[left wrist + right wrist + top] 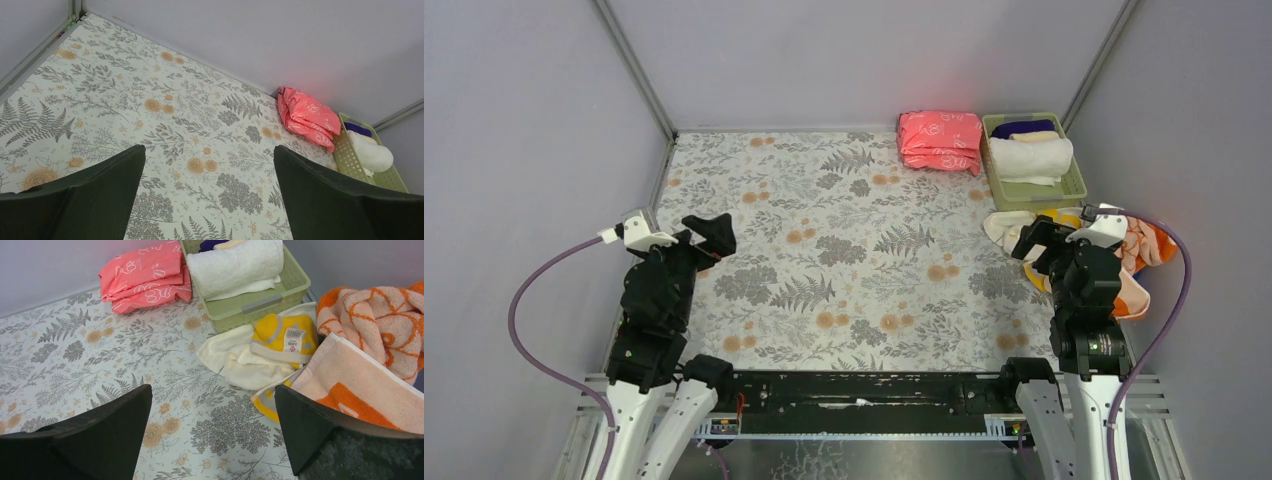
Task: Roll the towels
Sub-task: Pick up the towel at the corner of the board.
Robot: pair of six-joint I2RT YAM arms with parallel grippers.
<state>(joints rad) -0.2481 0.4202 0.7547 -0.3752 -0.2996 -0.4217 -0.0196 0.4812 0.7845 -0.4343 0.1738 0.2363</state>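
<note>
We've got left end effector and right end effector both wide open, holding nothing, with orange towel, yellow towel and cream-white towel heaped loose at the right edge of the desk, just near of the green basket.

Floral table: pink stack & green basket back R, loose towels just beside

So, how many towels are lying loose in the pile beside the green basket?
3: a cream-white towel nearest the basket, a yellow towel tangled with it, an orange towel at the right. Others may be hidden underneath.
</note>
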